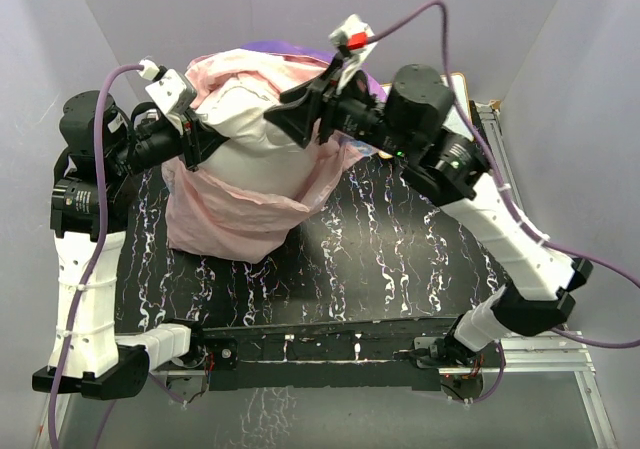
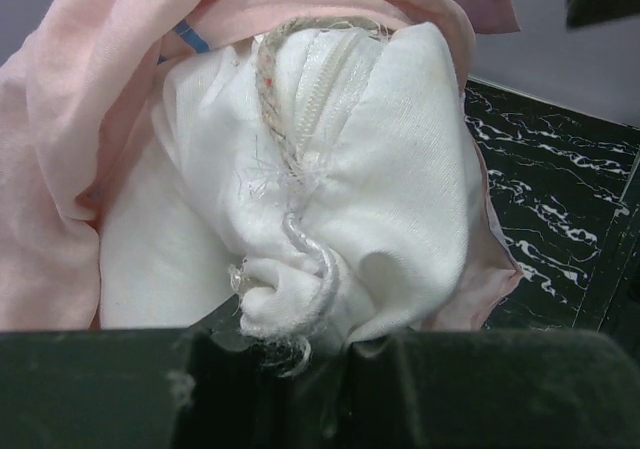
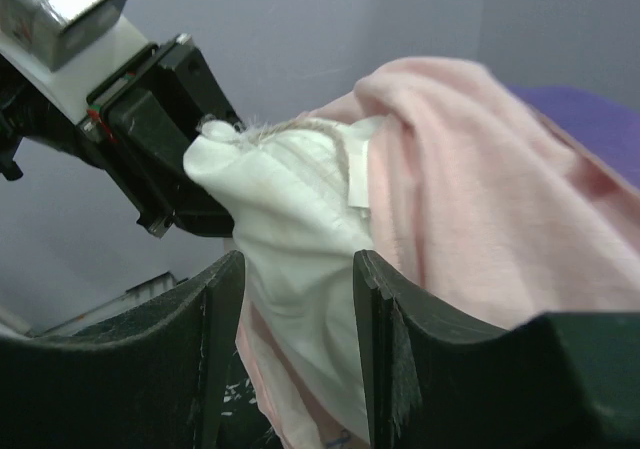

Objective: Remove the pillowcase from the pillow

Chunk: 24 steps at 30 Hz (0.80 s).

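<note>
Backdrop, top view: black, white-veined tabletop (image 1: 400, 259), enclosed by pale lilac walls (image 1: 560, 49).
Progress, top view: the soft pink fabric pillowcase (image 1: 225, 224), turned inside out, is peeled partway down; the plump white pillow (image 1: 255, 159) is bared at its upper end.
Container, top view: the pillowcase is slumped like a sack left of centre, with the pillow's lower part inside it.
Left wrist view: the left gripper (image 2: 300, 359) is clamped on the pillow's frayed corner seam.
Right wrist view: the right gripper (image 3: 298, 349) jaws are held apart, straddling white pillow fabric.
Remaining: the pillowcase is judged not yet drawn fully off.
</note>
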Each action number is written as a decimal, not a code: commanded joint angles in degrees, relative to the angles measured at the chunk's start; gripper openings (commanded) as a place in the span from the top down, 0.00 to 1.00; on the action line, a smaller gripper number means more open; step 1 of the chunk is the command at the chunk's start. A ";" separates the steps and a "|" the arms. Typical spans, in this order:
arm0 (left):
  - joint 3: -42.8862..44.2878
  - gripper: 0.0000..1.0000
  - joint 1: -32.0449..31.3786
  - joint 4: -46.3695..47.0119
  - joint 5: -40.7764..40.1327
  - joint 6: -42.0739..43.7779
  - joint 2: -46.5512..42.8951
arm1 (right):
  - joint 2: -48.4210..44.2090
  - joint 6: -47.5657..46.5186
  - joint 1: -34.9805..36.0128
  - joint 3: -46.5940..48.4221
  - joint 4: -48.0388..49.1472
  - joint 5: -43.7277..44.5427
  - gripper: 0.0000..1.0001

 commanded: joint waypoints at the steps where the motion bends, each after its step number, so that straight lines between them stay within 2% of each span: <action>1: -0.25 1.00 -0.07 -0.29 0.28 -1.70 -0.42 | -4.94 -3.66 -0.11 -0.81 4.15 8.02 0.50; 4: 0.09 1.00 -0.09 -0.55 1.25 -2.10 -0.53 | -4.37 -5.50 -0.10 -0.60 2.32 10.46 0.51; 10: 2.68 1.00 -0.08 -1.91 2.81 -3.06 0.03 | -1.27 -9.00 0.45 0.39 0.02 9.81 0.51; 19: 5.30 1.00 -0.08 -7.52 7.82 -0.45 -0.31 | 0.56 -14.93 0.70 1.46 -1.97 20.47 0.56; 24: 8.15 1.00 -0.07 -13.26 10.53 3.28 -0.09 | 0.15 -16.00 0.70 0.80 -0.75 28.42 0.65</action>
